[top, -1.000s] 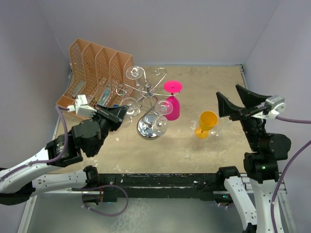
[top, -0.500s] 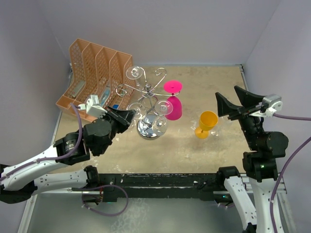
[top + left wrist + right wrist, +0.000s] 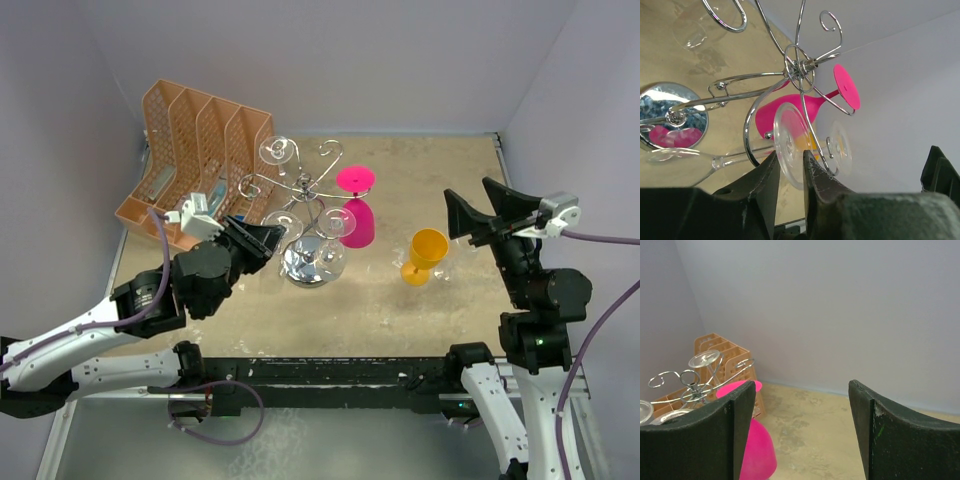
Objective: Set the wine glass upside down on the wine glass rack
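- We see soft, bright light from above; shadows on the table [image 3: 440, 200] are faint.
- We catch glare on the wine glass rack [image 3: 308, 262] base and the wine glass [image 3: 790, 145].
- We find the left gripper [image 3: 789, 161] blurred near the lens.

Shiny silver chrome wire rack [image 3: 800, 66] with a mirror-bright base; transparent colourless wine glass [image 3: 786, 140]; hot-pink plastic goblet [image 3: 357, 222]; yellow plastic goblet [image 3: 426, 250]; orange lattice-patterned plastic file organizer [image 3: 200, 135]; mottled sandy-beige desk [image 3: 440, 180]; pale lilac walls [image 3: 400, 60].
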